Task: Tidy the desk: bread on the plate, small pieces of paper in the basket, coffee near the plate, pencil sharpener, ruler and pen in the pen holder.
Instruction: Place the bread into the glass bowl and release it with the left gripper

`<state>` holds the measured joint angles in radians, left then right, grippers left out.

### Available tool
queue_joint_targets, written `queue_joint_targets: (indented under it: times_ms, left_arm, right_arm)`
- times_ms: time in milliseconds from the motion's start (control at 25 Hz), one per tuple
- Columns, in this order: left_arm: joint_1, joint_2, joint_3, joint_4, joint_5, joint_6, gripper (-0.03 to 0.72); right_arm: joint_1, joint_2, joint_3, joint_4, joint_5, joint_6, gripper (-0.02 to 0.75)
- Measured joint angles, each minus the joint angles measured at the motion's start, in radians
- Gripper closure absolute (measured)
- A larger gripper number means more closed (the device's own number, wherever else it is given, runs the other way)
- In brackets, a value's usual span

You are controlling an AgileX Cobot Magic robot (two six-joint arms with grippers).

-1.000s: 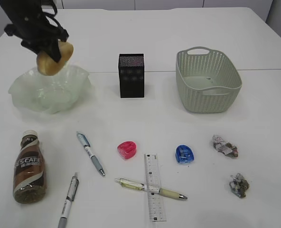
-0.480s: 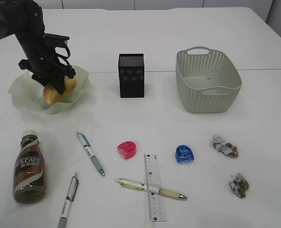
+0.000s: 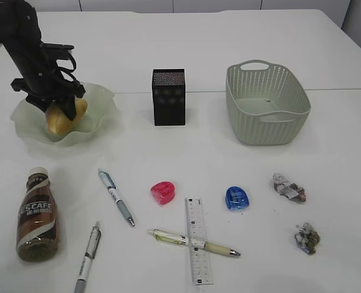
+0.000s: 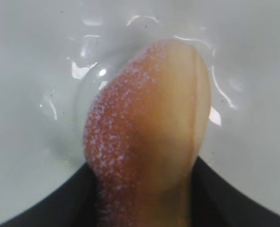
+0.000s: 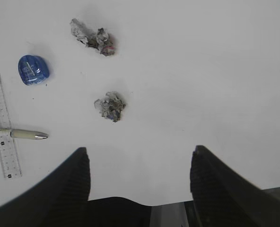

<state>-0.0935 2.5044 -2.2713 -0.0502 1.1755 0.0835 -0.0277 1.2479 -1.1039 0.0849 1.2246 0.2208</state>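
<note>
We see the bun [image 3: 61, 117] lying in the plate [image 3: 101, 101], between our left gripper's [image 3: 57, 111] fingers; whether they still clamp it, we cannot tell. Our right gripper [image 5: 139, 182] hangs open.

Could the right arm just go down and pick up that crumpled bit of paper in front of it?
Probably yes. In the right wrist view the right gripper has its fingers spread wide with nothing between them, and the nearer paper ball lies alone on bare desk, just ahead.
</note>
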Motion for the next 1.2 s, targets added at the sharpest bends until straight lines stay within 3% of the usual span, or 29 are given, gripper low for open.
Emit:
queue_joint_targets:
  times_ms: [200,280,680,1080,1200]
  left_arm:
    - [0.0,0.001,0.0,-0.033,-0.009,0.0,0.076]
    - [0.0,0.001,0.0,-0.036,-0.01,0.0,0.039]
    - [0.0,-0.065,0.0,-0.024,0.05,0.0,0.09]
    - [0.0,-0.314,0.0,-0.024,0.064,-0.024,0.121]
    - [0.0,-0.393,0.002,-0.03,0.069,-0.029,0.126]
  right_arm:
    - [0.0,0.0,0.0,0.0,-0.001,0.0,0.249]
    - [0.0,0.0,0.0,0.0,-0.001,0.0,0.249]
    - [0.0,0.0,0.0,0.014,-0.006,-0.01,0.249]
    - [0.0,0.034,-0.002,0.064,-0.078,-0.233,0.249]
    - [0.0,0.09,-0.002,0.128,-0.087,-0.313,0.249]
